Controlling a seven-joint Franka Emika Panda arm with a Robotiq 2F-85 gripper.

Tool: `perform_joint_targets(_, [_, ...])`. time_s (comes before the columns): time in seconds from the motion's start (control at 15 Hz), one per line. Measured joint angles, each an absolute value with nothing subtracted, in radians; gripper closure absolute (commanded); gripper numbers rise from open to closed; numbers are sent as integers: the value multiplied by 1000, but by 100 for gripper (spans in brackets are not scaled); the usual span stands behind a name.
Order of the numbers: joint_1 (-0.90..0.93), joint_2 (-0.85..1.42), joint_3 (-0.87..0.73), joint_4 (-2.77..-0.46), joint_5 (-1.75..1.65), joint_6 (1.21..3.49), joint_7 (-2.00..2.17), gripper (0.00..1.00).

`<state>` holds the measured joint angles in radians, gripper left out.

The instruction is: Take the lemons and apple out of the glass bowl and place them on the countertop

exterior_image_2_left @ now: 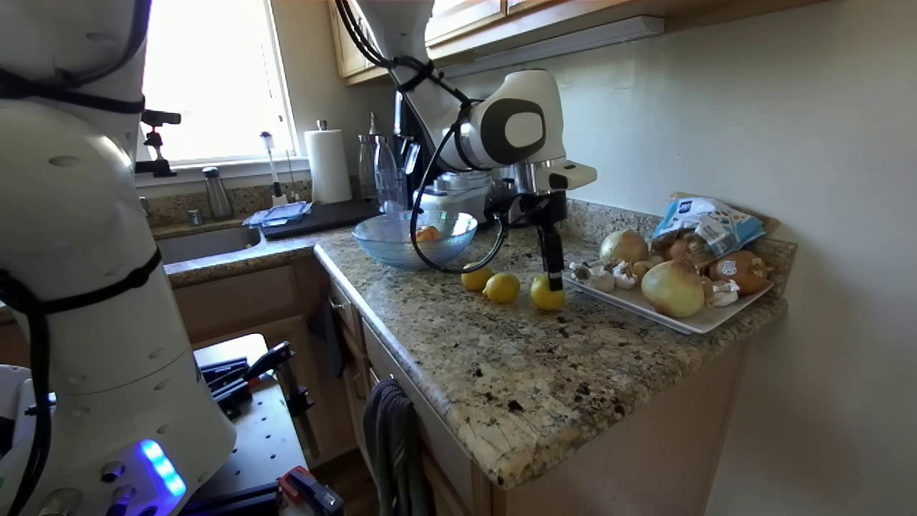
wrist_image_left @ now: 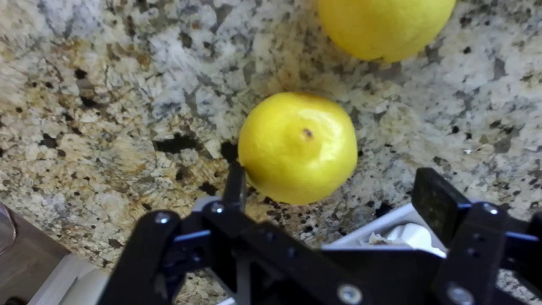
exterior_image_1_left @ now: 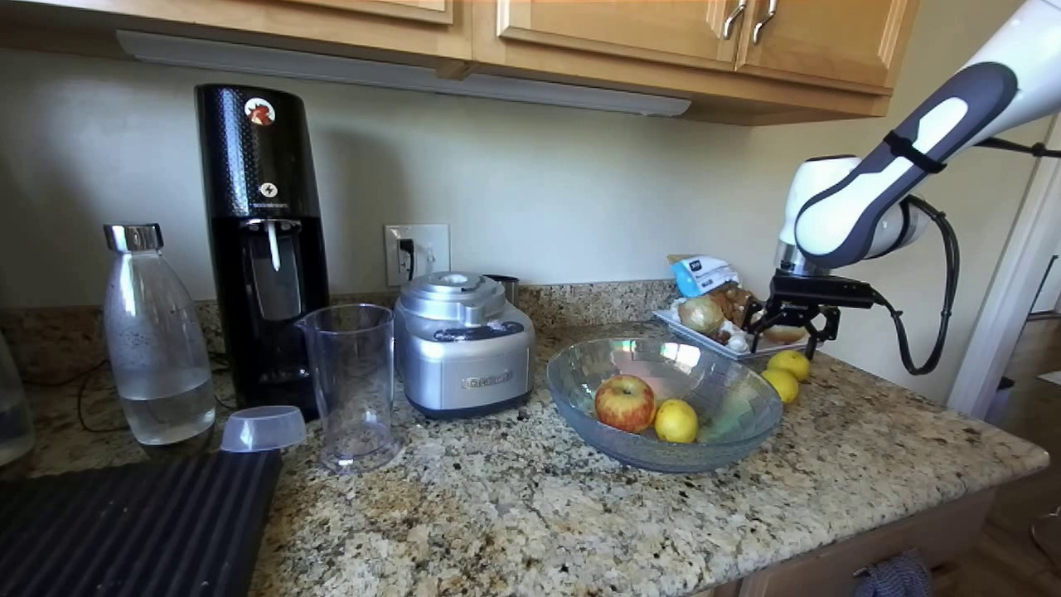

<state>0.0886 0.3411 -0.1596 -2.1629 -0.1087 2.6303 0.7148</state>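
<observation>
**Watching for a roll-away, with most of the job seemingly done**

Inside the glass bowl [exterior_image_1_left: 733,406], the apple [exterior_image_1_left: 626,404] and a lemon [exterior_image_1_left: 676,421] lie side by side, looking close enough to touch, and are left to be lifted out. The apple's breadth may call for much of the jaws' spread; an off-centre descent could catch the bowl's sloping wall and shove or tip it, or drive between the two fruits and send one skidding.

Near the bowl, on the countertop [exterior_image_2_left: 444,344], sits the nearest loose lemon [exterior_image_2_left: 475,279], with a second loose lemon [exterior_image_2_left: 502,288] just beyond it; whether those two touch, I cannot tell.

Farther from the bowl is the third loose lemon [wrist_image_left: 296,146], at the tips of the gripper [wrist_image_left: 333,182]. The jaws stand wide apart and hold nothing, yet one finger [wrist_image_left: 235,186] is right at that lemon's edge; contact is too close to call. The lemon appears to stand on end, so a sideways move before rising could topple it, and it might then roll into its neighbours or toward the countertop's edge.

Reaching farthest out from the bowl is the white dish [exterior_image_2_left: 706,322], its rim showing just beside the opposite finger [wrist_image_left: 438,203] in the wrist view. A low outward swing could knock it and spill what it carries.
</observation>
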Motion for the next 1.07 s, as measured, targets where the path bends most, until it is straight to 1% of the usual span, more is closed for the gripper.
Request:
perform_joint_targets(0.27, [104,311,-177,-2163,-159,2630,733,0])
perform_joint_targets(0.6, [121,211,-171,-2163,-220,2599,759,0])
perform_joint_targets(0.8, [124,139,-130,-2163,-229,2552,758,0])
perform_joint_targets(1.07, [128,66,-33,-2163,-224,2468,738,0])
